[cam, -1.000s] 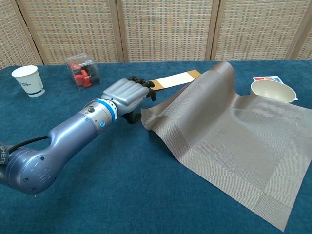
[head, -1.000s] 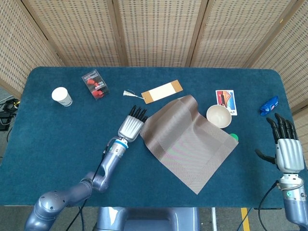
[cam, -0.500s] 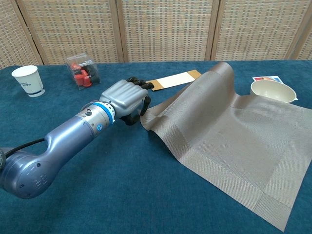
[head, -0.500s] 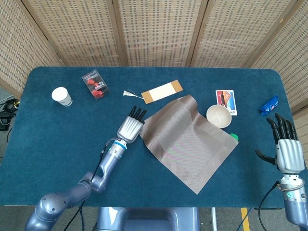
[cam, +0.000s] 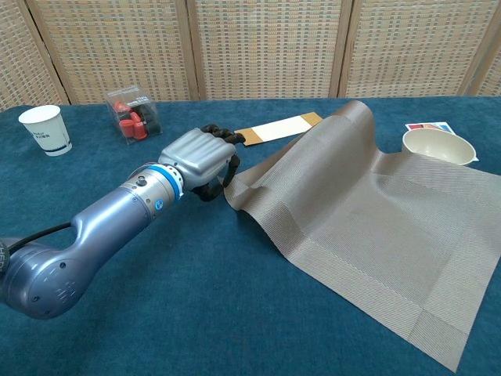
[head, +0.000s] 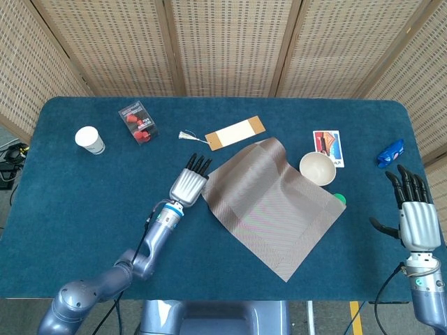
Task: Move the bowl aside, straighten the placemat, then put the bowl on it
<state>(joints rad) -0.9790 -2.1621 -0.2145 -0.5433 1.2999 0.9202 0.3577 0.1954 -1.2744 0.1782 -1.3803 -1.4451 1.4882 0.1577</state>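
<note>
Fingers of the left hand (cam: 200, 159) are pinching the rumpled beige woven placemat's (head: 272, 206) nine-o'clock corner, drawing it slightly leftward since a second ago. Cream round bowl (head: 318, 168) is sitting at the mat's two-o'clock edge; right hand (head: 412, 213) is idling open.

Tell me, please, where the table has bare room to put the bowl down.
Bare cloth lies along the near edge left of the placemat, and between the paper cup and the left hand. It is crowded around the bowl: picture card, green object and placemat edge.
</note>
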